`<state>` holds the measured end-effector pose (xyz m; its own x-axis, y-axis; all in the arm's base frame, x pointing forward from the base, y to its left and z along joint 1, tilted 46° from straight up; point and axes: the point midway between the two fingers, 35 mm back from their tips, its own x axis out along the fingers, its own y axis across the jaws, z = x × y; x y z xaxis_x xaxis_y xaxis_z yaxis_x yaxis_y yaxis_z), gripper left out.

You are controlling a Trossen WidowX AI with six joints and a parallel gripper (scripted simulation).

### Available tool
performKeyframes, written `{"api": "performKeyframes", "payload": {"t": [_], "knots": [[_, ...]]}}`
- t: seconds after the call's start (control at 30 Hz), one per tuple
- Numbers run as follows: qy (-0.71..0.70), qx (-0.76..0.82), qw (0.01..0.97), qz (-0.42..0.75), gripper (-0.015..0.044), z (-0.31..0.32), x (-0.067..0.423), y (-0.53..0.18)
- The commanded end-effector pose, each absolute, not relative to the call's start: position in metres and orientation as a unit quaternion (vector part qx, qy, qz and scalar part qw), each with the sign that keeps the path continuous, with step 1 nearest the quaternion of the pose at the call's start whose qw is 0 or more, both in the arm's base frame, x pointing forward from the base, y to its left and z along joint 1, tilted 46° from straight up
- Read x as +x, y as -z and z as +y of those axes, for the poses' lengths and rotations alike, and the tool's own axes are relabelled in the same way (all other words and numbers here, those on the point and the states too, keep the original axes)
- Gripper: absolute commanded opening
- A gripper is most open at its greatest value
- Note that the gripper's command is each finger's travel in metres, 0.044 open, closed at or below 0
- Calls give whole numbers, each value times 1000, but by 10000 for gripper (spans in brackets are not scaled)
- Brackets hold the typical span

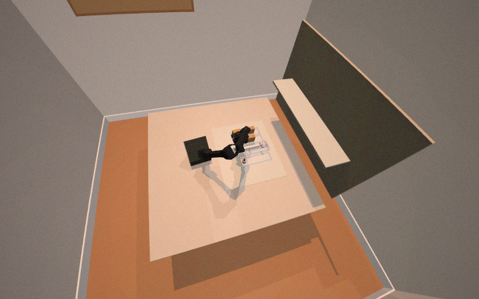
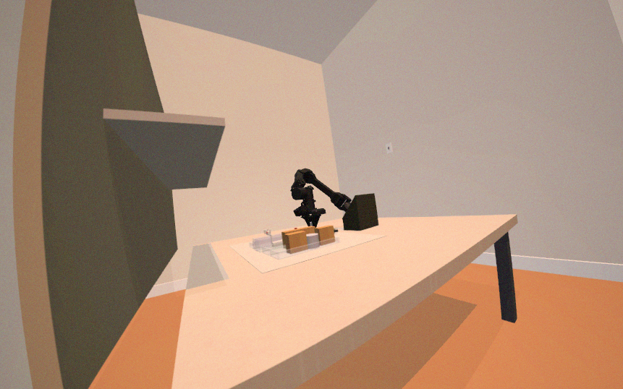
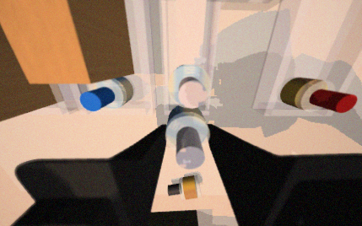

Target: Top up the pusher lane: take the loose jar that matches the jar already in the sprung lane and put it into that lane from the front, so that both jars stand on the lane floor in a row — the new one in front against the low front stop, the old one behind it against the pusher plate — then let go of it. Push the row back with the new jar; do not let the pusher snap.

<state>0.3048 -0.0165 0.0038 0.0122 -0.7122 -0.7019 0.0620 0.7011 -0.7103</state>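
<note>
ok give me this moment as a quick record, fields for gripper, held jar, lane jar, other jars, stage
gripper: gripper shut on the held jar, pointing down over the lanes
held jar: pale clear jar with grey lid, between the black fingers, above the surface
lane jar: matching pale jar standing in the middle lane, just ahead of the held one
other jars: blue-lidded jar in the left lane, red-lidded jar in the right lane, small amber jar lying loose below the gripper
stage: jar grasped and lined up with the middle lane; not yet set in or released
</note>
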Motion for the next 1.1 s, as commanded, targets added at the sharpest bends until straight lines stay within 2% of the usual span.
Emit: {"api": "performKeyframes", "payload": {"t": [0.0,1.07], "knots": [[295,-251,673,631,0,-17,314,-7],[295,-251,673,630,0,-17,325,-10]]}}
